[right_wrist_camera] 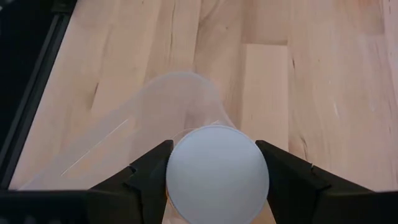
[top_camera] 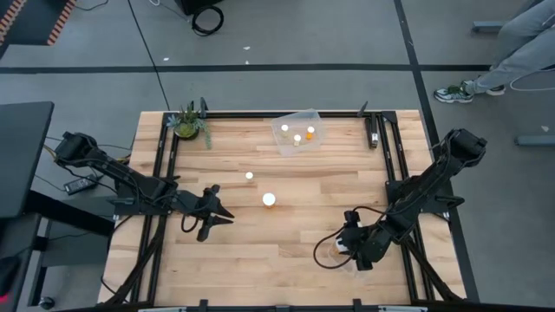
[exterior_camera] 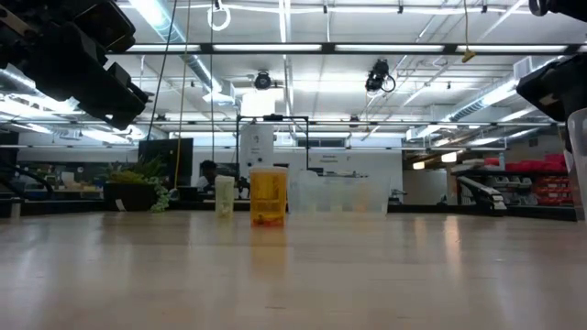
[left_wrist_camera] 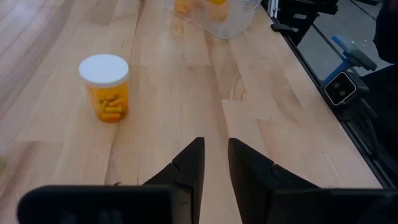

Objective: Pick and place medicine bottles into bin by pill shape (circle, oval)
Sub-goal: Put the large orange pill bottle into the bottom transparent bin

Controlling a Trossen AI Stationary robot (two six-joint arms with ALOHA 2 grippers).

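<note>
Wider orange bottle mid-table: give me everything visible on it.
The wider medicine bottle stands upright mid-table on the wooden tabletop, clear of both grippers. Translucent orange plastic body, round white cap, yellowish pills visible inside. The left gripper sits short of it, fingers slightly parted, nothing between them.

No readable text, labels or numbers anywhere (bottles carry no legible print).
</note>
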